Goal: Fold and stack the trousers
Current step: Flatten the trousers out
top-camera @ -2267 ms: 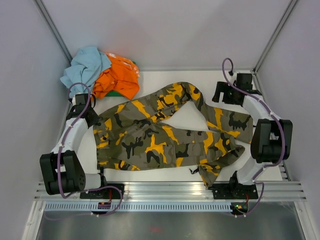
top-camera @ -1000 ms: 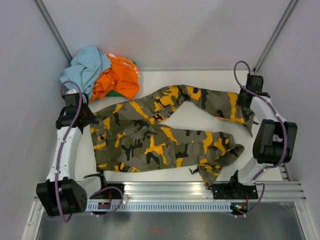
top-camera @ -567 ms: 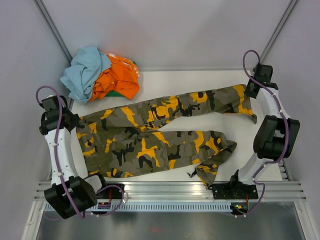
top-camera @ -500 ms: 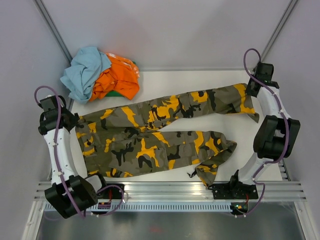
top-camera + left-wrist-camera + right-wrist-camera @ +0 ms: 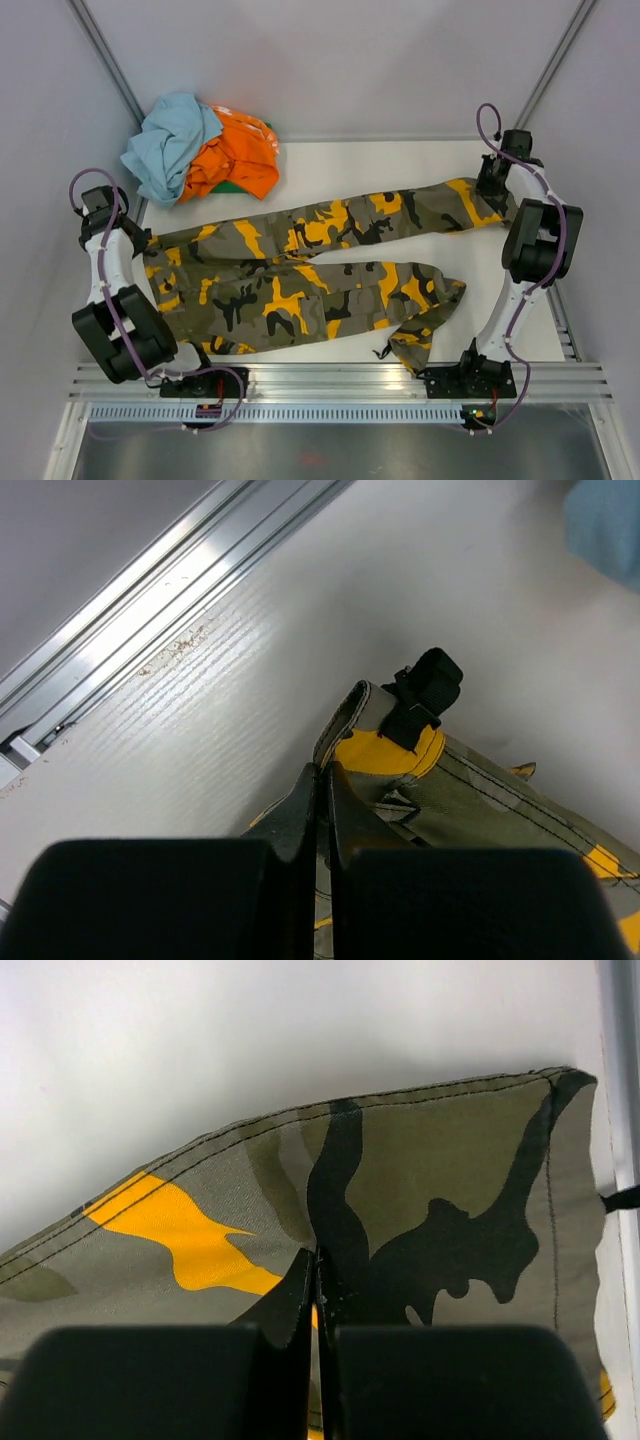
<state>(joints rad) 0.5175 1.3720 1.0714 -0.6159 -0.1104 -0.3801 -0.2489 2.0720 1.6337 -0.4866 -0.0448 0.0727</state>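
The trousers [image 5: 300, 275] have just been drawn out flat across the counter [image 5: 380, 160]. The waist end is pinched in the closed left tool [image 5: 322, 785] and the far hem in the closed right tool [image 5: 315, 1265]. With that leg straightened, folding can be begun.

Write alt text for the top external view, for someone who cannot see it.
Camouflage trousers lie spread on a white table, stretched between the left fingers, shut on the waist, and the right fingers, shut on the far leg's hem. Blue and orange clothes are heaped at the far left corner.
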